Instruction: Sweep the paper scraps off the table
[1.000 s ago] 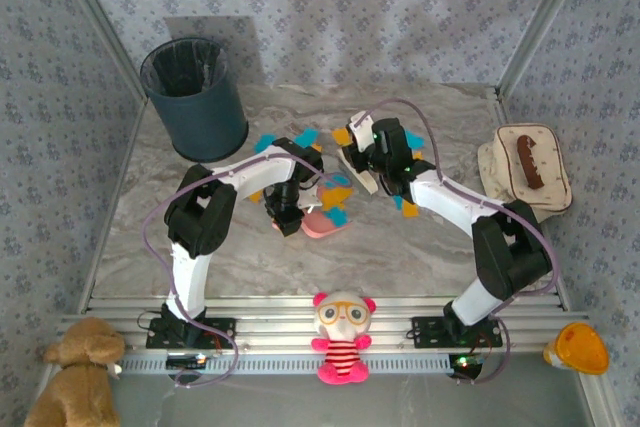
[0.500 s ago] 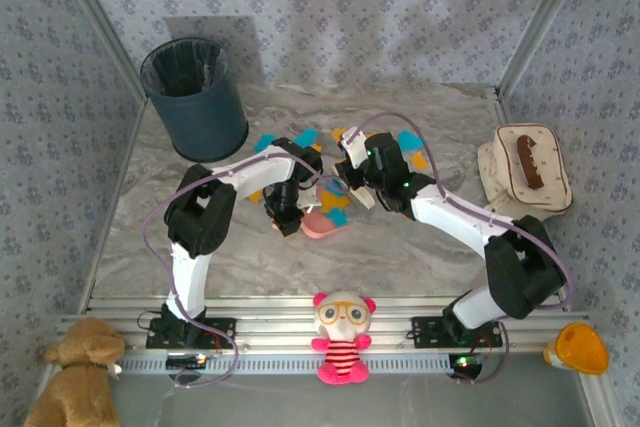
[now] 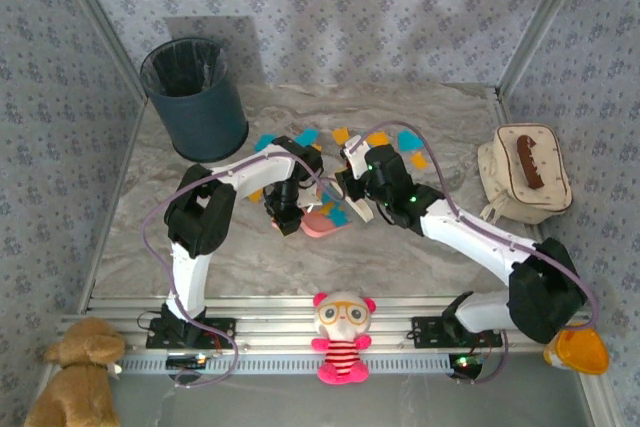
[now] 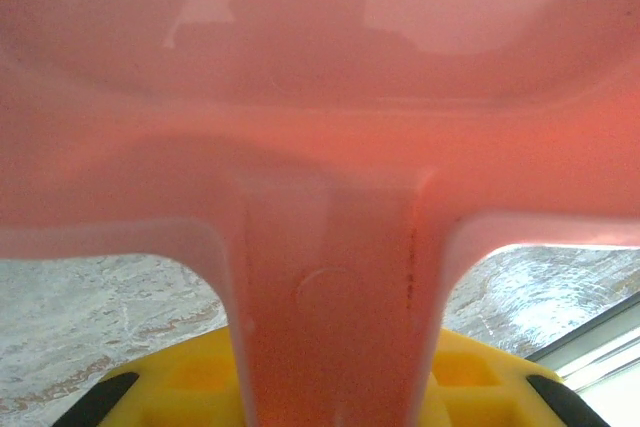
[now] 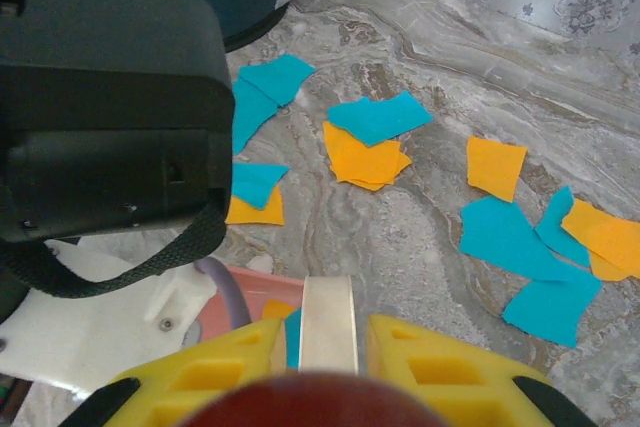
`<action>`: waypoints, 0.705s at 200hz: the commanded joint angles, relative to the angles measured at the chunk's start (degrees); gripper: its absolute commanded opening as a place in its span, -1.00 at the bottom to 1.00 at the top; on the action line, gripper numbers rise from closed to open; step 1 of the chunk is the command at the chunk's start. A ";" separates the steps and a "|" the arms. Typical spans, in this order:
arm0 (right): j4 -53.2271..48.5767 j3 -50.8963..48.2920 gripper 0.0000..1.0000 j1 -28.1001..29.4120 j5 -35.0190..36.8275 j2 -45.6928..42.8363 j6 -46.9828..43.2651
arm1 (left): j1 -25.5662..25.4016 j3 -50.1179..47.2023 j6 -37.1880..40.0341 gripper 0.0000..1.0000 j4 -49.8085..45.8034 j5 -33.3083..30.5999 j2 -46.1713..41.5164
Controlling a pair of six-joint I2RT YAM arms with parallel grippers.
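Orange and cyan paper scraps [image 3: 305, 137] [image 5: 375, 117] lie scattered on the marble table [image 3: 400, 247] [image 5: 440, 77] behind both grippers, and a few sit on the pink dustpan [image 3: 322, 222] [image 5: 262, 292]. My left gripper [image 3: 287, 215] [image 4: 335, 382] is shut on the dustpan's handle [image 4: 335, 297]; the pan's pink body hides the scraps in the left wrist view. My right gripper [image 3: 353, 187] [image 5: 325, 342] is shut on a white brush [image 3: 358, 197] [image 5: 328, 322], right beside the dustpan's mouth. More scraps [image 5: 505, 237] lie to its right.
A dark bin [image 3: 195, 97] stands at the back left. A beige bag [image 3: 525, 172] lies at the right edge. A plush doll [image 3: 343, 337], a teddy [image 3: 75, 367] and a yellow object [image 3: 578, 347] sit by the near rail. The left arm's black wrist [image 5: 100, 97] is close beside the brush.
My right gripper has drawn the brush left and nearer, up to the dustpan, and its elbow has swung out to the right. The left gripper and dustpan have stayed put.
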 commanded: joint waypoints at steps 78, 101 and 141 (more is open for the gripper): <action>-5.66 0.02 -1.00 2.41 17.97 -6.87 3.31 | -0.24 1.45 2.30 -1.00 -1.32 0.05 0.50; -5.25 -0.44 -1.00 1.66 17.60 -6.11 4.14 | -0.58 1.33 2.92 -1.00 -1.03 0.09 0.41; -3.82 -0.19 -1.00 -0.11 18.29 -2.86 4.72 | -0.88 1.06 3.27 -1.00 -0.89 0.05 0.58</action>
